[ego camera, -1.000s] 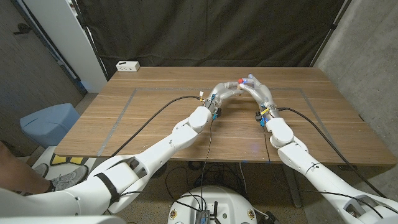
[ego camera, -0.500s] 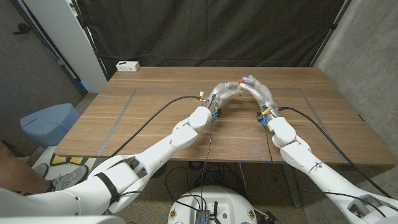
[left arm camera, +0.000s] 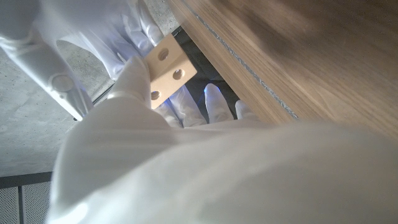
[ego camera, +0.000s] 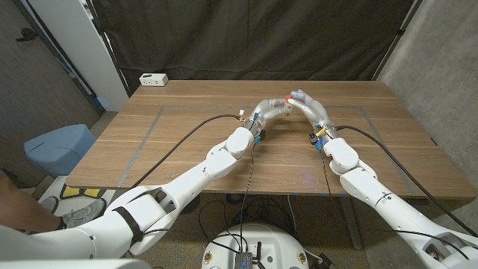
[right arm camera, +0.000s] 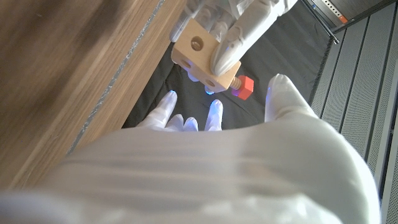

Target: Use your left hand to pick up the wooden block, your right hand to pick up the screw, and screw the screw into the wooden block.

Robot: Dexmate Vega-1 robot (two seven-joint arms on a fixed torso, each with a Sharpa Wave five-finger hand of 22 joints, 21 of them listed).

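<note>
Wooden block is up off the table, over its far middle, gripped in my left hand. Fingers wrap its top and side, leaving the faces with holes exposed; 3 holes show in the left wrist view. I judge that grip is chosen to keep a hole open for the screw.

Screw: red head sticks out from the block's side, the shank appearing to enter a hole. It looks partly driven, not seated; I cannot tell how deep.

My right hand sits just beside the screw head, thumb and fingertips spread on either side of it, nothing pinched as far as the right wrist view shows. I read that as being between turns.

In the head view both hands meet, arms forming an arch. A white box rests at the table's far left corner.
</note>
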